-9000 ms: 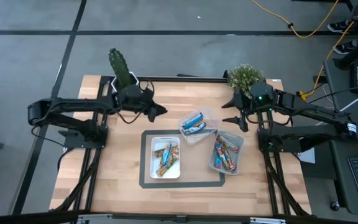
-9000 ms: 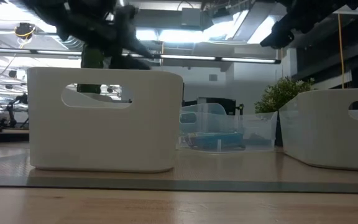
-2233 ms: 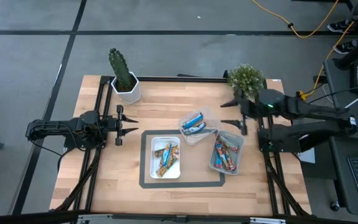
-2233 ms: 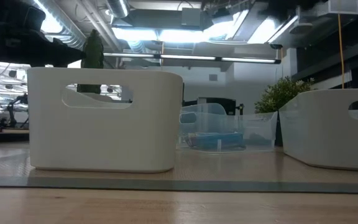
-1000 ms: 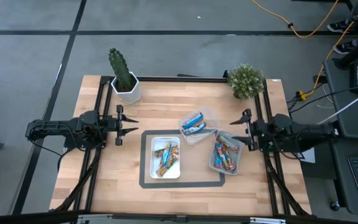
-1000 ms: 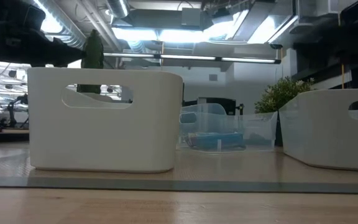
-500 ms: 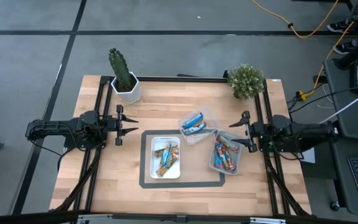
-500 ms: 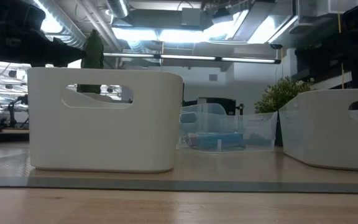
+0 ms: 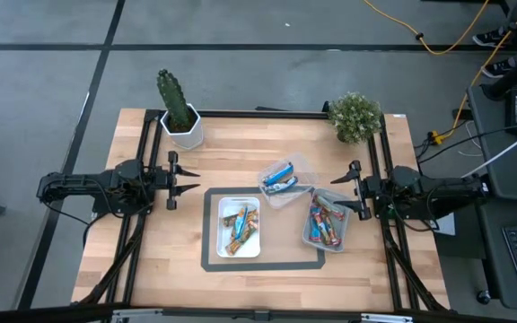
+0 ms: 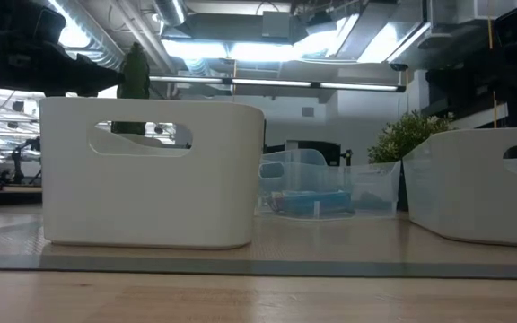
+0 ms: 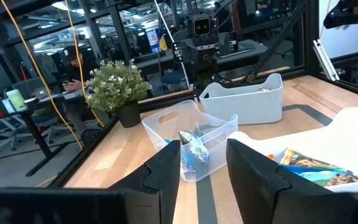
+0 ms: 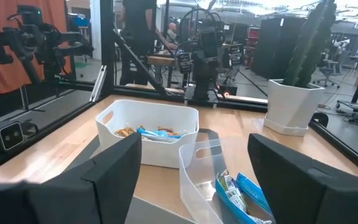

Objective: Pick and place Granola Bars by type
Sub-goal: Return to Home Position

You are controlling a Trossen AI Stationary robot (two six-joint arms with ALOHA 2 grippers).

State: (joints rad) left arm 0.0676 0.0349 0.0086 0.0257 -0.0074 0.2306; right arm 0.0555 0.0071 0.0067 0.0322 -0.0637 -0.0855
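Note:
The granola bars lie sorted in three trays. Gold-brown ones fill the white tray (image 9: 240, 226) on the grey mat. Blue-silver ones sit in the clear tray (image 9: 284, 182), and blue-red ones in the grey-white tray (image 9: 327, 220). My left gripper (image 9: 189, 182) hovers open at the table's left side, pointing at the trays. In its wrist view its fingers (image 11: 166, 177) frame the clear tray (image 11: 190, 144). My right gripper (image 9: 339, 191) hovers open just right of the grey-white tray. Its wrist view looks over the clear tray (image 12: 219, 177) at the white tray (image 12: 148, 130).
A cactus in a white pot (image 9: 179, 112) stands at the far left corner and a bushy plant (image 9: 354, 117) at the far right. Black frame rails run along the table's edges. Bare wood lies near the front edge (image 9: 258, 287). A person sits behind the plant (image 11: 73, 62).
My right arm has eased slightly toward the table's front and settled beside the grey-white tray, its fingers staying open. The left arm has moved back to the table's left side, and the trays have kept still.

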